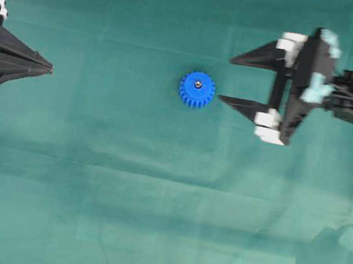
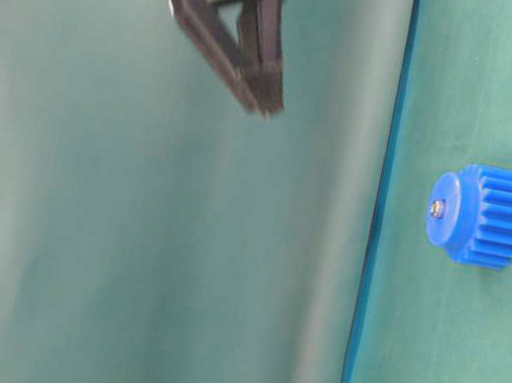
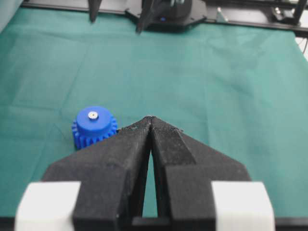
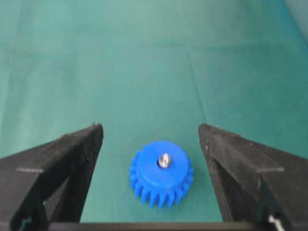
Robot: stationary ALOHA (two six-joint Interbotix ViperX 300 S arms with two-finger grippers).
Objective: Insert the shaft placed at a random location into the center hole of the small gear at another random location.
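Sitting flat near the middle of the green cloth (image 1: 113, 217), the gear (image 1: 197, 90) already has the pin (image 4: 164, 160) upright in its center hole (image 1: 198, 83), shiny tip poking just above the hub. Right claw (image 1: 224, 79) is at 3 o'clock of the gear, fingers spread wide, holding nothing. Left claw (image 1: 50, 69) is at 9 o'clock, well apart, fingers together, empty. Gear looks light, rigid plastic; likely best taken by the toothed rim, teeth giving purchase. Pin looks tiny, smooth, probably slippery, easy to knock. Cloth is soft, creased, otherwise bare; dark frame along the far edge.
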